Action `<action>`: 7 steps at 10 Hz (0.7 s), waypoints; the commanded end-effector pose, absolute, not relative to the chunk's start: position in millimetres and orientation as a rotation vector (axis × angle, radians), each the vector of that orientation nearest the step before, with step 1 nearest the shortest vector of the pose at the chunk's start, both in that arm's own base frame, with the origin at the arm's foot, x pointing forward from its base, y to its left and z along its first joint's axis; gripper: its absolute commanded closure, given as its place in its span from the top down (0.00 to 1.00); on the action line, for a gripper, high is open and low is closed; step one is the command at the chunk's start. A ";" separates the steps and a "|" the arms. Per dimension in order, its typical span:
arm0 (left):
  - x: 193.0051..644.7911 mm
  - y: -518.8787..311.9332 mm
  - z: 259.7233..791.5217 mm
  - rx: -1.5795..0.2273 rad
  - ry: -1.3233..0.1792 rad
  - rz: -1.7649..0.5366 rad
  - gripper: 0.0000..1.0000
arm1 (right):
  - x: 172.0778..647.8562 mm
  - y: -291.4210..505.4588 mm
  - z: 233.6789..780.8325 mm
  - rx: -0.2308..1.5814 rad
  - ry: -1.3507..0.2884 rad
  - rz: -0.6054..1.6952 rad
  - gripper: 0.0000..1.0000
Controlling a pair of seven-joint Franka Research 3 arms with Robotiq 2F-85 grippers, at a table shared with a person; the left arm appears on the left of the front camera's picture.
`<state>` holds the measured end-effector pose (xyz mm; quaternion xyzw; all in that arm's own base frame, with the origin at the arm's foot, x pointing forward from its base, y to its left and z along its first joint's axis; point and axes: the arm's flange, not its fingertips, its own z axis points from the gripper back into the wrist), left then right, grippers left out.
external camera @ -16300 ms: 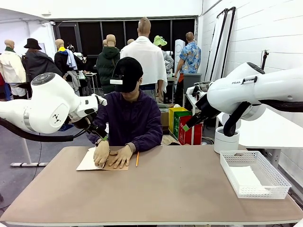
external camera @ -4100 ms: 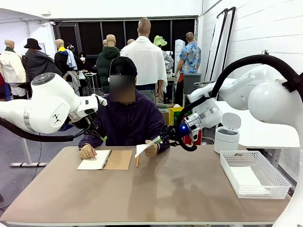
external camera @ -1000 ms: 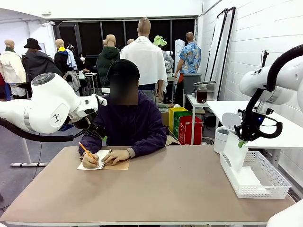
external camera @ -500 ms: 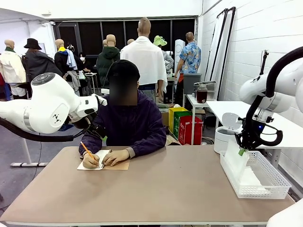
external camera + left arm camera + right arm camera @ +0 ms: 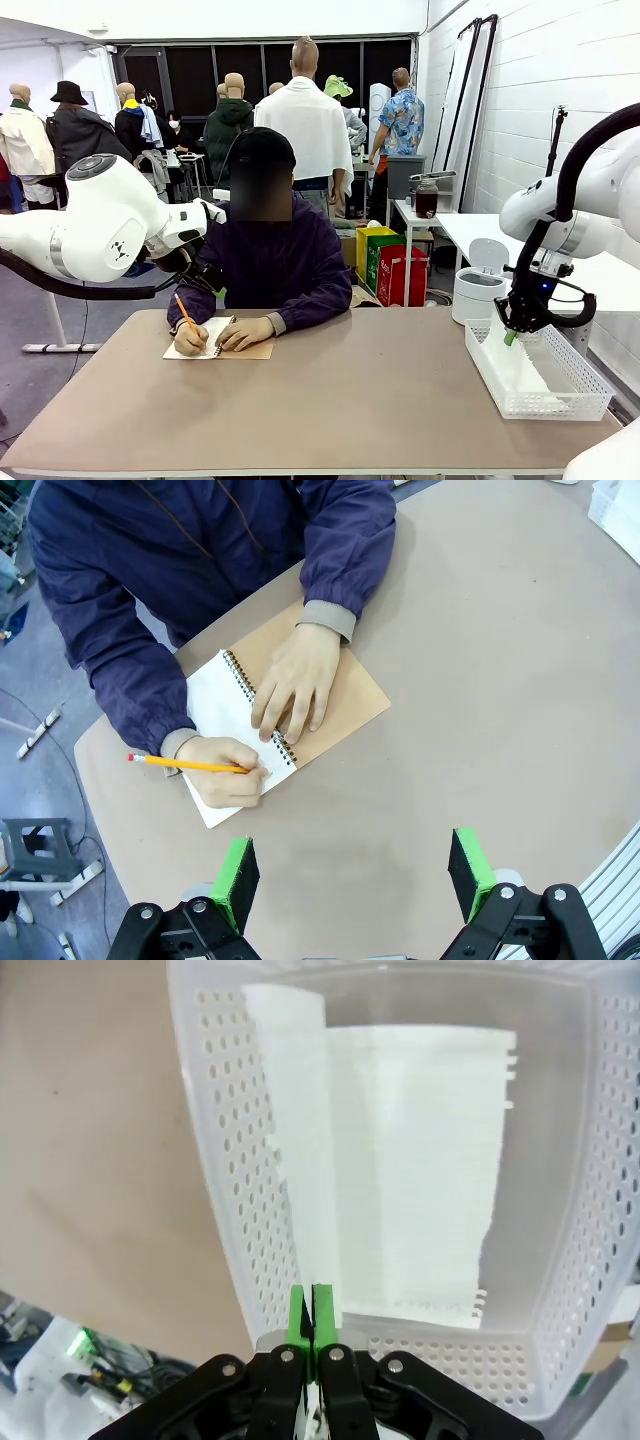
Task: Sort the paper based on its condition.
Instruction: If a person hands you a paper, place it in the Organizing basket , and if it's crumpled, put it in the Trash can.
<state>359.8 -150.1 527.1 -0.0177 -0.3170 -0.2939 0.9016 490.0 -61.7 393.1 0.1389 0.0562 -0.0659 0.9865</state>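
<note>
My right gripper point(image 5: 511, 337) hangs over the near left part of the white mesh tray point(image 5: 590, 398), shut on a sheet of paper point(image 5: 501, 358) that hangs down into it. In the right wrist view the green pads point(image 5: 299, 1322) pinch the top edge of this paper point(image 5: 300, 1160), which curves down along the tray wall point(image 5: 225, 1170). Another white sheet point(image 5: 420, 1160) lies flat on the tray floor. My left gripper point(image 5: 354, 870) stands open high above the table, with nothing between its fingers.
Across the table a person writes with an orange pencil point(image 5: 185, 765) on a spiral notepad point(image 5: 225, 695) with a brown cover; both hands rest on it. A white lidded bin point(image 5: 479, 290) stands behind the tray. My left arm point(image 5: 100, 225) is raised at the left.
My right gripper has come down with the paper, lowering it into the tray. The person keeps writing. The left arm has not moved.
</note>
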 end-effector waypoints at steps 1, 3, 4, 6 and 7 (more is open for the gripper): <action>360.3 -149.2 526.7 -0.042 -0.650 -0.605 1.00 | 488.1 -56.6 381.9 0.215 0.115 -0.183 0.00; 360.3 -149.2 526.7 -0.042 -0.650 -0.605 1.00 | 491.1 -54.5 373.2 0.167 0.126 -0.210 0.00; 360.3 -149.2 526.7 -0.042 -0.650 -0.605 1.00 | 493.4 -53.0 368.8 0.137 0.133 -0.228 0.00; 360.3 -149.2 526.7 -0.042 -0.650 -0.605 1.00 | 495.3 -50.5 364.6 0.094 0.139 -0.254 0.38; 360.3 -149.2 526.7 -0.042 -0.650 -0.605 1.00 | 495.7 -49.4 365.3 0.058 0.135 -0.265 0.57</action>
